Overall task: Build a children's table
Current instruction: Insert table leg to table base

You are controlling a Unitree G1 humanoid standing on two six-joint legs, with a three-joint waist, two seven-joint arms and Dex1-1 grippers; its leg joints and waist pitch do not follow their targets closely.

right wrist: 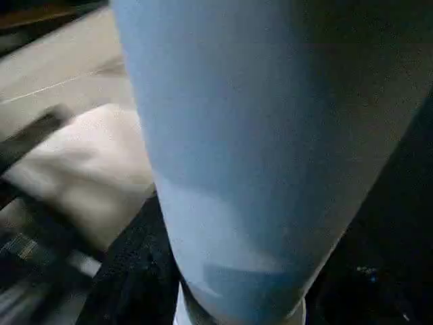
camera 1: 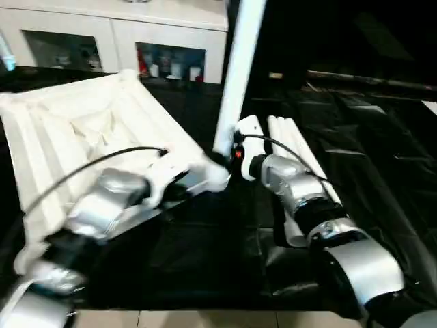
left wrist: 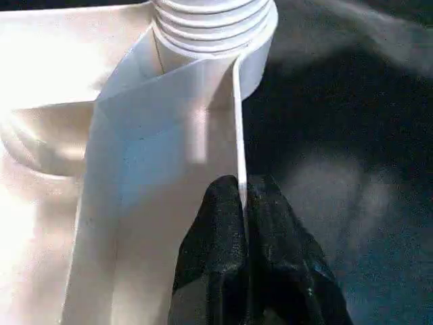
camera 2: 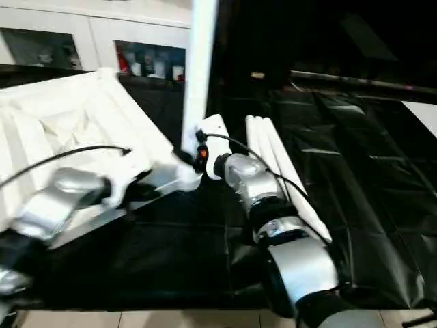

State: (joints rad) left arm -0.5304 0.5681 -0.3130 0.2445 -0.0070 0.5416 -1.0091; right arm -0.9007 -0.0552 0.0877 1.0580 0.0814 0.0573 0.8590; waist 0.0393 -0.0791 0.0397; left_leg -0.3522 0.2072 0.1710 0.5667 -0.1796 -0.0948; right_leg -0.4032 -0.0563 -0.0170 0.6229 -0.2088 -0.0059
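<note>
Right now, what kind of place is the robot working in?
Likely an indoor room or lab set up for assembly: a white cabinet with shelved items at the back, black sheeting over the work surface, pale floor tiles at the near edge.

Two shiny silver forearms are seen, the left forearm (camera 1: 102, 201) and the right forearm (camera 1: 300, 188), each made of round metal parts joined by black rings. A thin black cable (camera 1: 75, 171) is looped over each wrist. A small red light (camera 1: 238, 154) is seen by the right wrist. Two black rubbery fingers (left wrist: 223, 264) are seen on the left gripper (left wrist: 242, 203).
</note>
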